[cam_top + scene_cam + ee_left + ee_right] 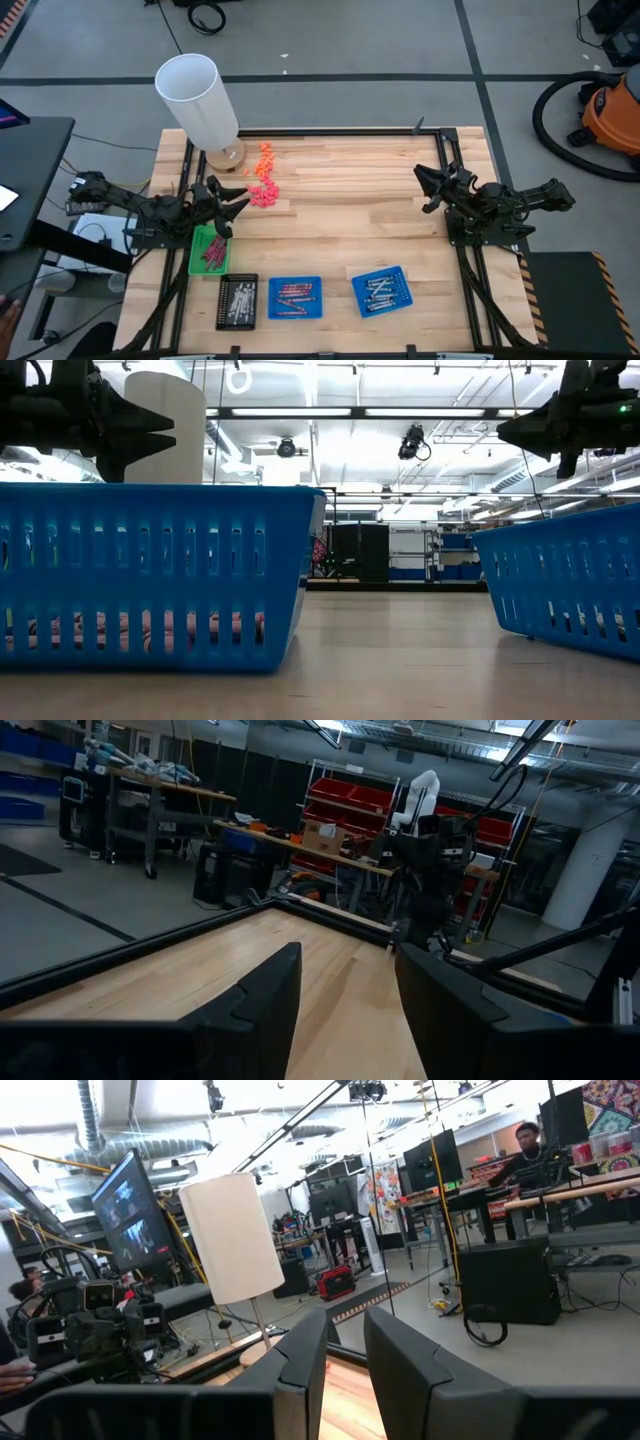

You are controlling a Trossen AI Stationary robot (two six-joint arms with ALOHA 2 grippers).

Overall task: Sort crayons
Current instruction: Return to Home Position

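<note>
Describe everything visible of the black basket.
The black basket is small, rectangular and looks like plastic. It sits flat on the wooden table near the front edge, on the left arm's side. A green basket is close by its far corner, and a blue basket stands beside it across a narrow gap. Pale silvery crayons lie inside.

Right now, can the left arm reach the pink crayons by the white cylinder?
Probably yes: the left gripper hangs part open, well above the level of the pink crayons, nothing between them; the white cylinder stands off that line. The right gripper waits at the far side.
</note>
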